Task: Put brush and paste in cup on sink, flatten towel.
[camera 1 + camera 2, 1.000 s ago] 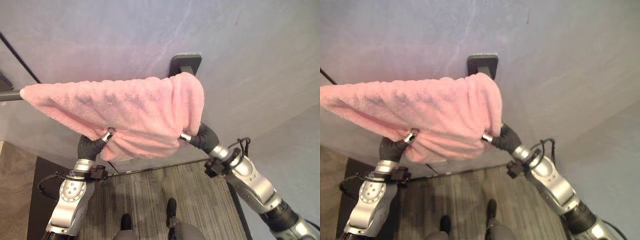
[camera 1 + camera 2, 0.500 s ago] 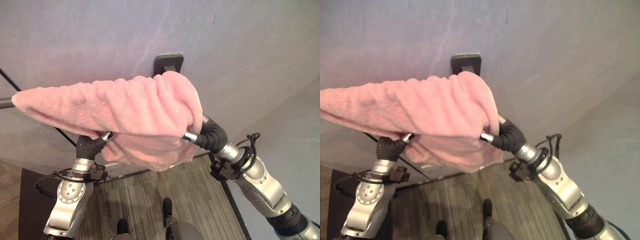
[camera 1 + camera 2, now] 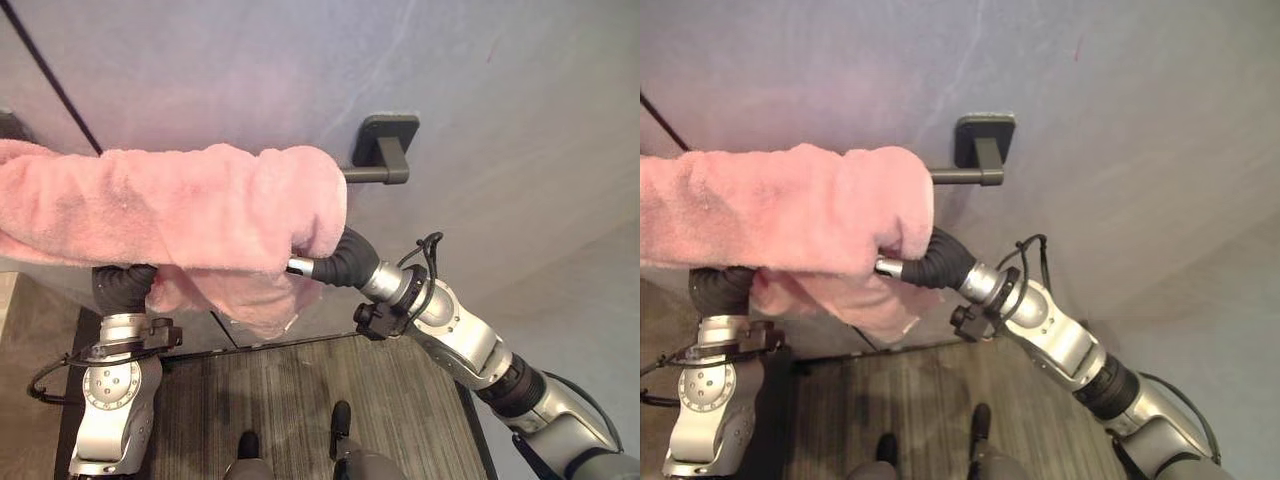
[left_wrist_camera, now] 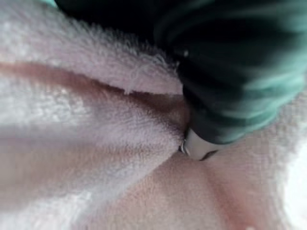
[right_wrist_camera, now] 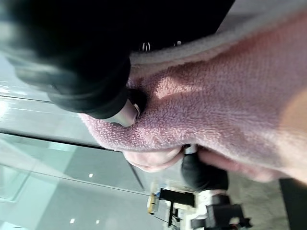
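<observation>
Here the pink towel [image 3: 170, 205] drapes over the rail.

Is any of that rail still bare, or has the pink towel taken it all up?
A short bare stretch of rail remains between the towel's edge and the wall bracket. Below the towel it is crowded: both hands, left and right, reach into its folds.

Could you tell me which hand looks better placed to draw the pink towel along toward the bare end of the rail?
Probably the right hand: it is tucked into the pink towel at the edge nearest the bare rail. The left hand sits under the towel farther away.
</observation>
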### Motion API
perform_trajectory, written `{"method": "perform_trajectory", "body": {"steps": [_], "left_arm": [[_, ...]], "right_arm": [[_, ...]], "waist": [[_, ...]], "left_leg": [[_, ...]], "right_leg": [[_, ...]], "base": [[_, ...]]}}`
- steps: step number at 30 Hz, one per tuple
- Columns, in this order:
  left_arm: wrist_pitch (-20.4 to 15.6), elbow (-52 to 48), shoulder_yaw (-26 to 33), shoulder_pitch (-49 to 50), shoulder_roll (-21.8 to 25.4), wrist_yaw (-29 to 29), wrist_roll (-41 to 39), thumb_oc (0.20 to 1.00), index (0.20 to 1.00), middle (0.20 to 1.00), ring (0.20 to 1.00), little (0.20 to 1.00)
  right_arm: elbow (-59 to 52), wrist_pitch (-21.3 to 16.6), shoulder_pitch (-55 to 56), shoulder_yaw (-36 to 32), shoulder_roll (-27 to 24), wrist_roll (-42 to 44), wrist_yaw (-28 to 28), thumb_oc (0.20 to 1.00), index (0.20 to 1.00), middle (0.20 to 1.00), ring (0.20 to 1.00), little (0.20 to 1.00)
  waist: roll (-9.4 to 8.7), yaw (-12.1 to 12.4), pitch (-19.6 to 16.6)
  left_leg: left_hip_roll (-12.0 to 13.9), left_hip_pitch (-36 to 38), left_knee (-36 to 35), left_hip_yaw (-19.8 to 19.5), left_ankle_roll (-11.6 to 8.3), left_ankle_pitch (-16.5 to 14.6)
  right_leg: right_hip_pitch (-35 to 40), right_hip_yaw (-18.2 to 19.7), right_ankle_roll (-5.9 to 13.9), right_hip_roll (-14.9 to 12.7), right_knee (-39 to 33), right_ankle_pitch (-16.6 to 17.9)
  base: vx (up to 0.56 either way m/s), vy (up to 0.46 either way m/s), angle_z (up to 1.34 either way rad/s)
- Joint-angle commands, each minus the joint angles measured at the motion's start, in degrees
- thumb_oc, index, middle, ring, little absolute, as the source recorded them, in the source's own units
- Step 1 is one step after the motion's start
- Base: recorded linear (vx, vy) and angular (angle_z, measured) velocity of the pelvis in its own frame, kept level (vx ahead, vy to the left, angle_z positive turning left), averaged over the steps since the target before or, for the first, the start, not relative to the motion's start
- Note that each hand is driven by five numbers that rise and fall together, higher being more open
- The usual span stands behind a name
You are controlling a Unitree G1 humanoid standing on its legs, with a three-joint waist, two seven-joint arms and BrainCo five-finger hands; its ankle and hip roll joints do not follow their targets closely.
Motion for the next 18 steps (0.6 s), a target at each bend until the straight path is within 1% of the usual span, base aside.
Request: {"method": "perform_trajectory", "body": {"steps": [1,9,14,18], "left_arm": [[-3.1,-1.4,1.7,-0.4,3.0,0.6,-1.5,0.200,0.200,0.200,0.200,0.200],[-1.8,2.4,-2.5,-1.5,3.7,-1.2,-1.0,0.200,0.200,0.200,0.200,0.200],[-1.3,2.9,-4.8,-2.1,3.6,-2.6,-1.2,0.200,0.200,0.200,0.200,0.200],[-1.1,2.5,-7.3,-2.8,3.1,-3.8,-1.8,0.200,0.200,0.200,0.200,0.200]], "right_arm": [[-3.5,-2.7,-2.5,-1.8,2.5,-1.7,-0.8,0.200,0.200,0.200,0.200,0.200],[-3.3,-3.0,2.2,-3.2,2.2,-1.2,-0.7,0.200,0.200,0.200,0.200,0.200],[-3.1,-3.0,5.2,-4.0,2.0,-0.6,-0.3,0.200,0.200,0.200,0.200,0.200],[-1.6,-2.6,6.9,-3.3,2.9,0.5,0.1,0.200,0.200,0.200,0.200,0.200]], "waist": [[-0.97,0.3,0.3],[-0.34,-1.0,0.3],[0.37,-2.2,-1.0],[1.20,-2.8,-2.0]], "left_leg": [[-3.1,-2.3,0.6,0.1,3.75,2.2],[-2.9,-2.4,2.2,0.4,3.76,1.5],[-2.4,-1.3,1.8,0.7,3.54,1.5],[-2.1,-0.2,1.1,0.9,3.33,1.6]], "right_leg": [[3.9,0.9,8.20,-7.6,0.0,-1.5],[4.1,1.5,7.92,-7.3,0.6,-2.2],[4.9,1.8,7.75,-7.0,0.6,-2.8],[5.5,1.7,7.64,-6.9,0.5,-3.3]], "base": [[0.00,0.000,0.00],[0.00,0.000,0.00],[0.03,-0.008,-0.02],[0.04,-0.022,-0.01]]}}
